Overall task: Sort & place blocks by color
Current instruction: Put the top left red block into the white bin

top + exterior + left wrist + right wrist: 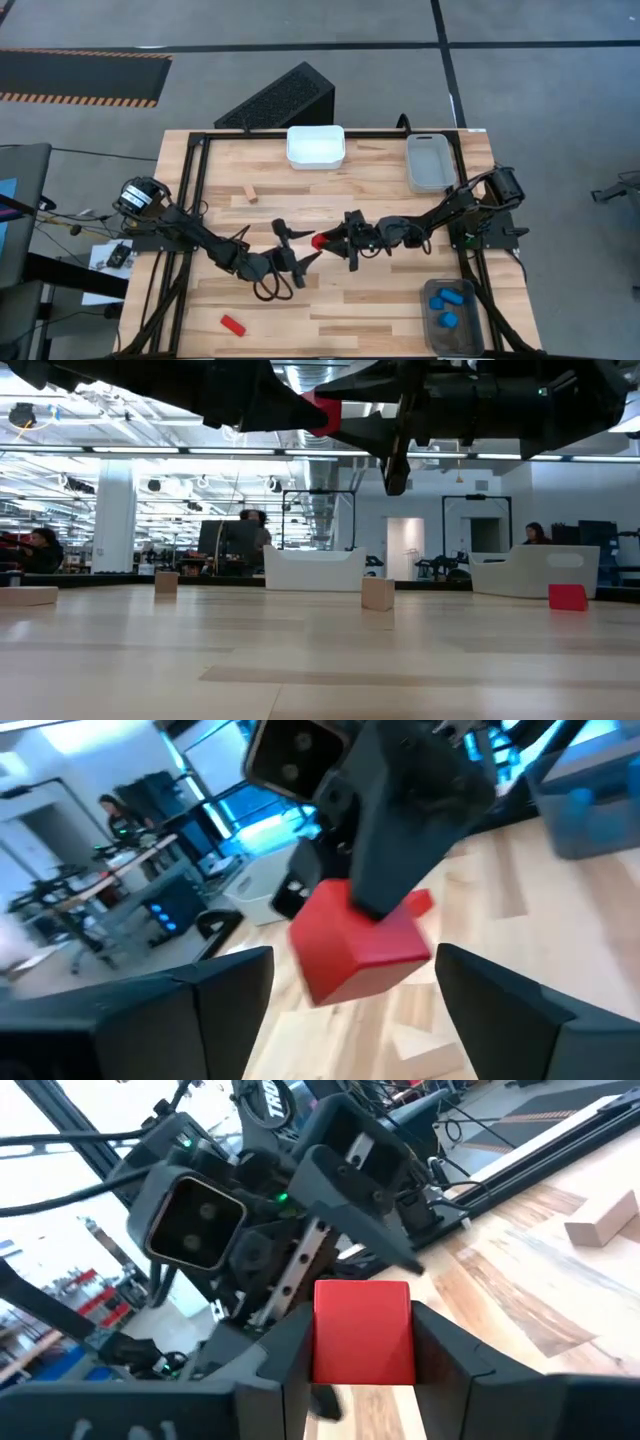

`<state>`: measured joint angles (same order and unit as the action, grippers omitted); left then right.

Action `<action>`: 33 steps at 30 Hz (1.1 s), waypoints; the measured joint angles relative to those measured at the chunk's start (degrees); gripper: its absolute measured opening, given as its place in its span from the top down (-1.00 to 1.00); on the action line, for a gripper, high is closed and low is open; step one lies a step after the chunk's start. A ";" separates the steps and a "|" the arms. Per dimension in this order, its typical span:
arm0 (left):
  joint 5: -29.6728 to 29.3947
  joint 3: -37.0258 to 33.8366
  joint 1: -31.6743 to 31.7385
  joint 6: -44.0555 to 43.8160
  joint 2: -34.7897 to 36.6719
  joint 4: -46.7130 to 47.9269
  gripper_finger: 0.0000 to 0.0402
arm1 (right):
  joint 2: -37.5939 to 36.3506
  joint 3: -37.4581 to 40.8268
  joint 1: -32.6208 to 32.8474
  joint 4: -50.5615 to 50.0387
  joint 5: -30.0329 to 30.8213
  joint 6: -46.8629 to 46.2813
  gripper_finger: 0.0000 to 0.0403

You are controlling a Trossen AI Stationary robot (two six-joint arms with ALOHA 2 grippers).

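Pale wood makes up the worktop (pixel 330 300), with a white bin (pixel 316 146) and a grey bin (pixel 430 162) at its far edge and a clear bin (pixel 452 315) of blue blocks (pixel 447 298) at the near right corner. Above its middle, the right tool (pixel 338 240) is pinching a red block (pixel 322 240) between its fingers, held well clear of the surface. The left tool (pixel 300 243) faces it just beside the block, its fingers (pixel 520 1010) spread wide on either side without touching.

It looks like a hand-over in mid-air. If the right tool lets go before the left one closes, the block will likely drop and bounce away. An off-centre squeeze could twist it out. A second red block (pixel 232 323) and a wooden block (pixel 250 194) lie on the worktop unsorted.
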<state>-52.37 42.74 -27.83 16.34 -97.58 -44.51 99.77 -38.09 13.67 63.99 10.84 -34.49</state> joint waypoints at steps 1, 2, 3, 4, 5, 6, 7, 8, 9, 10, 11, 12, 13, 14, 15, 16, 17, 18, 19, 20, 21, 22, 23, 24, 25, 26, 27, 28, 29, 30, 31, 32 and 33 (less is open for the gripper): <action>-0.85 0.01 0.00 0.00 0.00 0.04 -0.31 | 0.00 0.00 0.00 0.11 0.40 -0.12 0.26; -1.31 0.01 0.00 -0.02 0.00 0.09 -0.27 | 0.00 0.00 0.00 0.15 0.94 -0.19 0.25; -1.61 0.01 0.00 -0.09 0.00 0.14 -0.23 | 0.00 0.00 0.02 0.15 1.16 -0.21 0.25; -1.73 0.01 0.00 -0.41 0.00 0.15 -0.18 | 0.00 0.00 0.02 0.12 1.33 -0.21 0.24; -1.69 0.01 0.09 -0.75 0.00 0.15 -0.12 | 0.00 0.00 0.02 0.13 1.42 -0.30 0.23; -1.56 0.01 0.26 -1.07 0.00 0.15 -0.07 | 0.00 0.00 0.02 0.15 1.67 -0.55 0.22; -1.41 0.01 0.43 -1.43 0.00 0.15 -0.01 | 0.00 0.00 0.02 0.17 1.95 -1.19 0.22; -1.43 0.01 0.56 -1.80 0.00 0.17 0.04 | 0.00 0.00 0.02 0.17 2.33 -1.59 0.21; -1.38 0.01 0.75 -2.05 0.00 0.19 0.09 | 0.00 0.00 0.02 0.18 2.84 -1.88 0.21; -1.09 -0.01 0.94 -2.16 0.00 0.23 0.13 | -0.02 0.00 0.02 0.16 3.46 -2.33 0.21; -0.75 -0.02 1.13 -2.21 0.00 0.28 0.17 | -0.02 0.01 0.07 0.12 4.14 -2.92 0.21; -0.55 -0.04 1.23 -2.21 0.00 0.28 0.20 | -0.02 0.02 0.09 0.11 4.66 -3.59 0.21; -0.61 -0.04 1.30 -2.26 0.00 0.28 0.23 | -0.02 0.02 0.09 0.13 4.95 -4.20 0.21; -0.81 -0.04 1.40 -2.50 0.00 0.26 0.24 | -0.02 0.02 0.09 0.15 5.04 -4.60 0.21; -1.14 -0.04 1.42 -2.80 0.00 0.24 0.25 | -0.04 0.02 0.08 0.16 5.08 -4.95 0.21; -1.67 -0.04 1.46 -3.13 0.00 0.22 0.25 | -0.04 0.01 0.05 0.22 5.07 -5.25 0.21; -1.98 -0.04 1.46 -3.31 0.00 0.10 0.23 | -0.04 0.00 0.04 0.32 5.33 -5.62 0.21; -2.10 -0.04 1.49 -3.32 0.00 -0.14 0.21 | -0.04 0.00 0.06 0.47 5.74 -5.96 0.20; -2.11 -0.04 1.48 -3.30 0.00 -0.52 0.18 | -0.04 0.00 0.13 0.66 5.87 -6.02 0.20; -2.14 -0.04 1.46 -3.20 0.00 -1.32 0.15 | -0.04 0.00 0.14 1.08 5.87 -6.00 0.20; -2.14 -0.04 1.46 -2.93 0.00 -2.19 0.10 | -0.04 0.00 0.15 1.48 5.87 -6.00 0.20; -2.09 -0.03 1.48 -2.63 0.00 -3.06 0.06 | -0.04 -0.04 0.15 1.70 5.87 -6.00 0.21; -2.09 -0.02 1.56 -2.35 0.00 -3.60 0.01 | -0.04 -0.04 0.15 1.70 5.94 -5.96 0.21; -2.13 -0.02 1.68 -2.05 0.00 -3.92 -0.04 | -0.01 -0.04 0.15 1.69 6.18 -5.98 0.21; -2.13 -0.01 1.84 -2.01 0.00 -4.20 -0.08 | 0.02 -0.04 0.16 1.82 6.40 -5.97 0.22; -2.15 -0.01 2.01 -2.01 0.00 -4.54 -0.12 | 0.02 -0.02 0.17 2.02 6.65 -5.96 0.22; -1.95 0.02 2.28 -2.02 0.00 -4.65 -0.15 | 0.00 -0.02 0.17 2.11 6.81 -5.96 0.22; -1.55 0.03 2.55 -2.13 0.00 -4.57 -0.18 | 0.02 -0.02 0.17 2.10 6.91 -5.96 0.22; -1.17 0.03 2.78 -2.52 0.00 -4.39 -0.20 | 0.02 -0.02 0.17 2.07 6.92 -5.98 0.21; -0.95 0.03 2.94 -3.06 0.00 -4.26 -0.21 | 0.02 0.00 0.17 2.09 6.92 -5.98 0.21; -0.88 0.03 3.00 -3.52 0.00 -4.27 -0.21 | 0.02 0.00 0.21 2.17 6.92 -5.98 0.21; -0.81 0.03 3.04 -3.54 0.00 -4.28 -0.21 | 0.02 0.00 0.22 2.21 6.92 -5.98 0.21; -0.77 0.03 3.04 -3.53 0.00 -4.26 -0.19 | 0.02 0.00 0.22 2.22 6.89 -5.98 0.21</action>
<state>-53.14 42.76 -24.80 12.81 -97.58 -48.77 99.79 -38.09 13.89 66.22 17.74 -40.47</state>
